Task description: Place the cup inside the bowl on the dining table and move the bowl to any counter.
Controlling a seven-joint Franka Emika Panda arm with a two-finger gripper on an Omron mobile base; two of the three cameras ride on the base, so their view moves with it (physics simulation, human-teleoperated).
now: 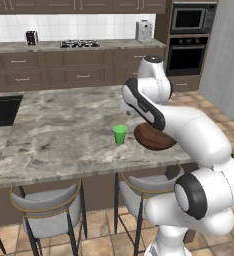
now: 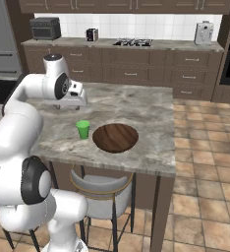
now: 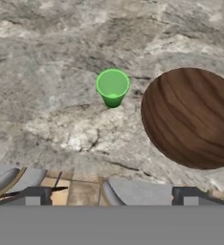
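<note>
The green cup (image 2: 82, 129) stands upright on the marble dining table (image 2: 136, 106), just left of the dark wooden bowl (image 2: 115, 137); the two stand apart by a narrow gap. In the hand view the cup (image 3: 113, 87) is at the centre and the bowl (image 3: 193, 117) is on the right, cut by the frame edge. My gripper (image 3: 111, 197) hangs above the table, behind and above the cup, open with nothing between its fingers. From the left base view the cup (image 1: 120, 134) shows, and my arm hides part of the bowl (image 1: 151, 138).
Two grey chairs (image 1: 49, 210) are tucked under the table's near edge. The counter (image 2: 136, 45) with the gas hob (image 2: 132, 42) runs along the back wall, carrying a toaster (image 2: 203, 32) and a microwave (image 2: 44, 28). An oven tower (image 1: 188, 45) stands at the right.
</note>
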